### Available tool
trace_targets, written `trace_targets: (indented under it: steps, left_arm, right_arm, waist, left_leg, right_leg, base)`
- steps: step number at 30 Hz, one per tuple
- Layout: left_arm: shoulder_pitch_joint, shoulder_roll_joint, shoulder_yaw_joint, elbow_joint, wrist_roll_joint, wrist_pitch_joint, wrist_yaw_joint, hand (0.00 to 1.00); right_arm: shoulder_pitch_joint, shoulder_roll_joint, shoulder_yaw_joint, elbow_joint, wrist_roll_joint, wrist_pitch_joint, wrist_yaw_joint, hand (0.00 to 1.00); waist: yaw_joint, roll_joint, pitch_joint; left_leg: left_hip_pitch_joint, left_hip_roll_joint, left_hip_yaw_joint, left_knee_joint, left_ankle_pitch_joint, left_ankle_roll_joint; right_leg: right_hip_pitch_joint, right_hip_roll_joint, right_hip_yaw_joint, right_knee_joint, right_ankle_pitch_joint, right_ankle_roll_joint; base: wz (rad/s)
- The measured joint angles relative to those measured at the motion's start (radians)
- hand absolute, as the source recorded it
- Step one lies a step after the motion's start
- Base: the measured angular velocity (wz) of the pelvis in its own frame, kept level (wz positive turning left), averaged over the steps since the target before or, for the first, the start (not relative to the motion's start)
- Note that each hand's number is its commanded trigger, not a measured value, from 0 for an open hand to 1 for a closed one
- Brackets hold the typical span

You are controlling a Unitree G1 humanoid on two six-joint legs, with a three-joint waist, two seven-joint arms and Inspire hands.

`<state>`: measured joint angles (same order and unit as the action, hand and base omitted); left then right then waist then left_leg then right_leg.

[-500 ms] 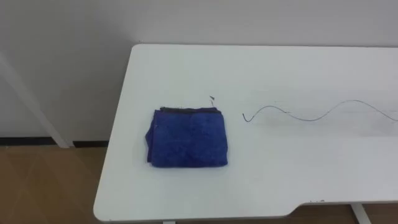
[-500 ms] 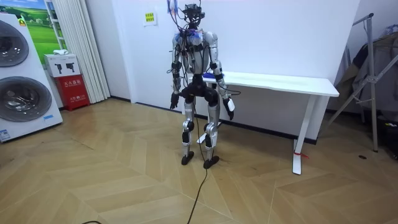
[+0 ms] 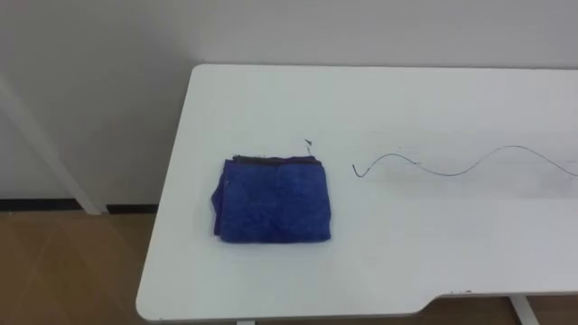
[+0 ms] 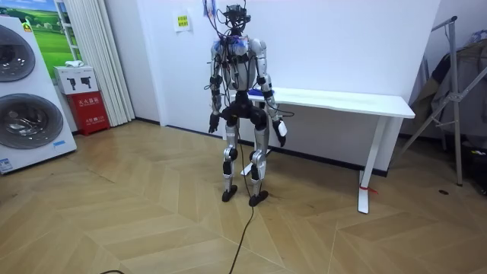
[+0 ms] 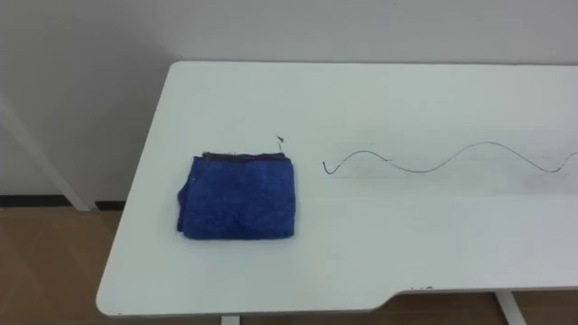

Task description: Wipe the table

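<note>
Near the left end of the white table [image 3: 433, 253], a blue terry towel [image 3: 274, 200] lies folded into a thick, roughly square pad, flat on the top and set back a little from the near edge. Just to its right a thin dark wavy line [image 3: 452, 165] is drawn across the surface and runs off toward the right, and a tiny dark mark [image 3: 308, 143] sits off the towel's far right corner. The line looks like the thing to be wiped away.

In the room view the robot stands upright at that same end of the table, just in front of it. Both arms hang down, with the left hand [image 4: 211, 126] and right hand [image 4: 281, 133] low at its sides and well apart from the towel. Neither hand holds anything, and the fingers of both are open.

The towel should be light, soft and limp, so pinching 1 corner would probably let the folds fall open. A better hold is likely from above, with the palm flat on the middle of the pad and the fingers curled over its far or right edge so the layers stay together. Terry should grip the smooth top a little, so steady downward pressure should carry it along the line without bunching.
</note>
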<state>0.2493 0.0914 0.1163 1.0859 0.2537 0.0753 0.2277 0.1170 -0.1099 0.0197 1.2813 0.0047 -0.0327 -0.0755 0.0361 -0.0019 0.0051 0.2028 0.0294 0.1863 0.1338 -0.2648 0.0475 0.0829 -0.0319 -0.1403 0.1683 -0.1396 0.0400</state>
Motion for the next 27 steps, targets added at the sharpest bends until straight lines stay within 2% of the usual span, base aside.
trace_targets:
  steps: [5,8,10,16,19,21,23,25,27]
  left_arm:
    - [0.007,-0.001,0.007,0.003,-0.005,-0.003,0.004,0.00]
    - [0.010,-0.003,0.055,0.004,0.003,0.007,0.004,0.00]
    - [0.014,-0.003,0.104,0.005,0.001,0.015,0.005,0.00]
    - [0.041,0.003,0.221,-0.003,0.002,0.050,0.007,0.00]
    - [0.052,0.017,0.267,-0.014,-0.001,0.051,0.008,0.00]
    - [0.052,0.024,0.301,-0.030,0.002,0.050,0.016,0.00]
    - [0.049,0.027,0.310,-0.049,0.001,0.049,0.025,0.00]
    - [0.040,0.037,0.308,-0.051,-0.008,0.049,0.026,0.00]
    - [0.038,0.046,0.281,-0.050,-0.005,0.049,0.026,0.00]
  right_arm:
    - [0.001,0.000,-0.002,0.011,0.100,0.000,-0.009,0.00]
    - [0.012,-0.001,-0.036,0.037,0.165,0.008,-0.022,0.00]
    - [0.023,-0.004,-0.094,0.054,0.227,0.015,-0.028,0.00]
    - [0.041,-0.033,-0.376,0.099,0.351,0.071,-0.088,0.00]
    - [0.036,-0.080,-0.486,0.100,0.410,0.102,-0.137,0.00]
    - [0.025,-0.126,-0.573,0.099,0.430,0.118,-0.191,0.00]
    - [0.015,-0.151,-0.594,0.077,0.431,0.122,-0.242,0.00]
    - [-0.014,-0.171,-0.598,0.066,0.430,0.122,-0.288,0.00]
    - [-0.048,-0.185,-0.603,0.001,0.418,0.122,-0.369,0.00]
  waist:
    - [0.000,-0.001,-0.0001]
    - [-0.002,0.002,-0.0010]
    - [-0.006,0.001,-0.0013]
    - [-0.061,-0.002,-0.0008]
    - [-0.083,-0.010,-0.0006]
    - [-0.098,-0.021,-0.0007]
    - [-0.098,-0.032,-0.0039]
    - [-0.099,-0.044,-0.0035]
    - [-0.101,-0.053,-0.0036]
  left_leg:
    - [0.001,0.000,0.002,-0.001,0.000,0.000]
    - [0.000,0.001,0.002,-0.003,0.000,0.000]
    - [0.002,0.001,0.000,-0.003,0.000,0.000]
    - [0.023,0.000,-0.001,-0.005,0.000,0.000]
    - [0.030,-0.001,-0.001,-0.006,0.000,0.000]
    - [0.027,-0.002,-0.001,-0.008,-0.001,0.000]
    - [0.021,-0.003,0.003,-0.005,-0.001,0.000]
    - [0.016,-0.003,0.007,-0.002,0.000,-0.001]
    - [0.016,-0.003,0.009,-0.002,0.000,-0.001]
  right_leg:
    - [0.005,0.000,0.001,-0.001,0.000,0.000]
    - [0.006,0.000,-0.002,-0.001,0.000,0.000]
    - [0.007,0.000,-0.001,0.000,0.000,0.000]
    - [0.029,0.000,0.002,0.001,0.000,0.000]
    - [0.029,-0.001,0.003,0.007,-0.001,0.001]
    - [0.027,-0.002,0.007,0.013,-0.001,0.000]
    - [0.015,-0.002,0.012,0.019,-0.003,-0.001]
    - [0.003,-0.001,0.015,0.019,-0.002,-0.001]
    - [0.002,0.000,0.019,0.019,-0.002,-0.001]
  base:
    - [0.00]
    - [0.00]
    - [0.02]
    - [0.01]
    - [-0.05]
    - [-0.06]
    - [-0.09]
    - [-0.08]
    - [-0.02]
